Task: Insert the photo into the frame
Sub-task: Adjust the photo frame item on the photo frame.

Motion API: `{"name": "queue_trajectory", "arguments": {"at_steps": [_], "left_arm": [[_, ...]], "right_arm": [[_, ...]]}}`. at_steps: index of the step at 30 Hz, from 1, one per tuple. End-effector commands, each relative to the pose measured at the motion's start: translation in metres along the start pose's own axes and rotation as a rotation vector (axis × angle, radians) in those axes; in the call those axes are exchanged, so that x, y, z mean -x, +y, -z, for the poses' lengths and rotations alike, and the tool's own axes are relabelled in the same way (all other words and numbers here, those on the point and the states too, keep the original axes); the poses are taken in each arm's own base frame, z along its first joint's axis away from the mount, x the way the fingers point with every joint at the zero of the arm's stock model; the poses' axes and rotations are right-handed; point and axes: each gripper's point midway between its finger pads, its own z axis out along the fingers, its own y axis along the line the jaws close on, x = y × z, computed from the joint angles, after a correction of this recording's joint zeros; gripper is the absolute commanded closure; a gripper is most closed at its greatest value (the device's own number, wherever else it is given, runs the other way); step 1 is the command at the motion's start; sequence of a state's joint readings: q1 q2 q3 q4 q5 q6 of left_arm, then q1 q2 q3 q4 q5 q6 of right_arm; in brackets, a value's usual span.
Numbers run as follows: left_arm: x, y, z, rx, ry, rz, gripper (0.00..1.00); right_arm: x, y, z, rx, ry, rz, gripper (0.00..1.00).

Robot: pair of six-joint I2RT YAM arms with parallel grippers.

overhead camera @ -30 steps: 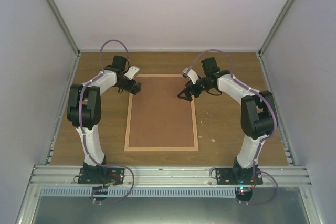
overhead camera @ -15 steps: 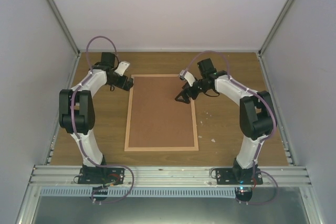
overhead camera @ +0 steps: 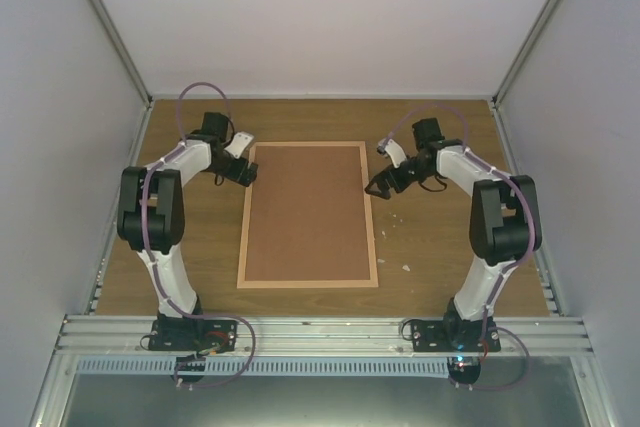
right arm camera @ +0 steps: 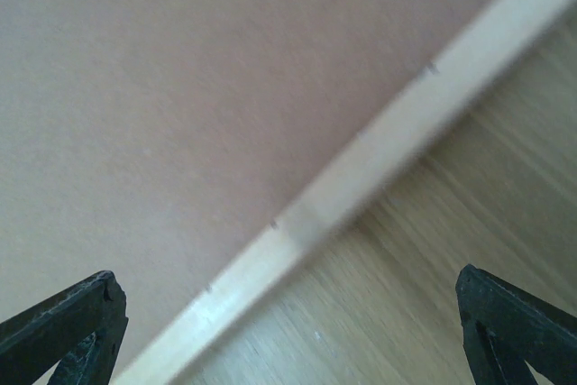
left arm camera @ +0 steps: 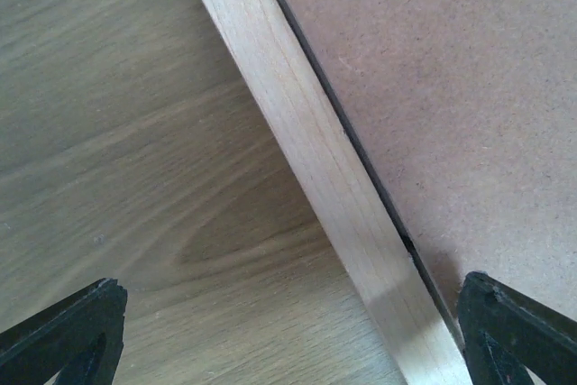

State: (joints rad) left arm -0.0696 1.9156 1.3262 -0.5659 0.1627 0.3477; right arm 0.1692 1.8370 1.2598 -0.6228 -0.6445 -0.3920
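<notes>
Laid flat in the middle of the brown wood-grain worktop [overhead camera: 200, 247]: the large rectangular frame of thin light wood rails [overhead camera: 244, 237], set lengthwise from near to far. Filled edge to edge by a plain brown backing board [overhead camera: 308, 212], so probably turned face down for loading from the back. No sight anywhere of the red-hilled photo with its wide white border. Possibly under the board, but impossible to tell.

Hanging low beside the far end of the left rail: the left gripper [overhead camera: 246, 175], black fingers [left arm camera: 63, 335] spread wide, pinching nothing, straddling rail and bare worktop in the left wrist view. Mirrored beside the far end of the right rail: the right gripper [overhead camera: 376, 190], fingers [right arm camera: 514, 326] equally spread and empty, again with rail and board between them. Stationed one per long side, likely for steadying or lifting the frame evenly instead of tipping it from a single corner. Contact with the wood: not readable from these views.

Scattered on the worktop right of the frame, toward its near end: a few small white scraps [overhead camera: 407, 268], well apart from both arms.

Judged an in-between moment: board seated within the rails, nothing gripped.
</notes>
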Motion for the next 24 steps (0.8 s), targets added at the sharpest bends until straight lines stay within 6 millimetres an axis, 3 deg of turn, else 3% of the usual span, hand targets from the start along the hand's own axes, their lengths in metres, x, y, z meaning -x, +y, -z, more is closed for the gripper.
{"name": "queue_trajectory", "arguments": {"at_steps": [1,5,8,15,24], "left_arm": [[-0.004,-0.004,-0.012,0.023,0.012,-0.013,0.01],[-0.007,-0.012,-0.017,0.020,0.030,-0.025,0.01],[-0.002,-0.014,-0.013,0.021,0.012,-0.029,0.01],[0.014,0.013,0.017,0.066,-0.046,0.013,0.01],[0.006,0.015,-0.004,0.057,0.001,0.031,0.01]], "right_arm": [[-0.025,-0.008,0.008,-0.052,0.058,-0.038,0.00],[-0.047,0.000,-0.006,0.020,0.106,-0.076,0.00],[-0.049,0.006,-0.010,0.062,0.105,-0.085,0.00],[-0.045,0.013,-0.009,0.098,0.079,-0.084,0.00],[-0.040,0.015,-0.009,0.116,0.061,-0.088,0.01]]}}
